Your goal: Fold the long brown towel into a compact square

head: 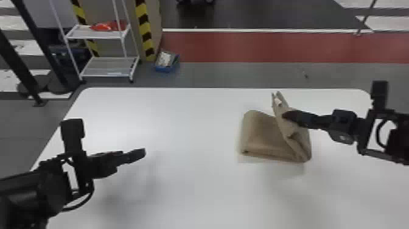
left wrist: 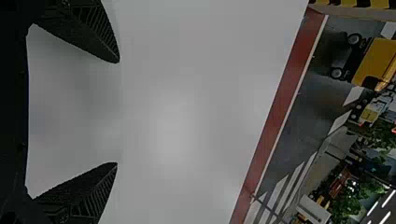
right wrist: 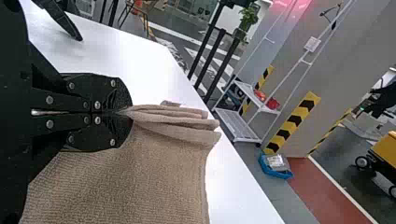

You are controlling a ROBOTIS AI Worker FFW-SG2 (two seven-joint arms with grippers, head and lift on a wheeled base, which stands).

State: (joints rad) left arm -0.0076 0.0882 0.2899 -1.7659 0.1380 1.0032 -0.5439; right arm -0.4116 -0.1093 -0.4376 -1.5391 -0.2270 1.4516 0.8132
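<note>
You cannot see the pinched bit of the folded brown fabric towel (head: 264,134) inside your black, flat-fingered right gripper (head: 286,115), and the right wrist view's edge crops the towel.

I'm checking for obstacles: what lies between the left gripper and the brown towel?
In the head view, bare white table lies between the left gripper and the brown towel.

Head view: bright, glare on left of smooth white table (head: 194,128), soft shadow by folded brown cloth towel (head: 264,134). Left wrist view: dimmer, pale sheen. Right wrist view: pink glow on grey wall (right wrist: 287,11).
</note>
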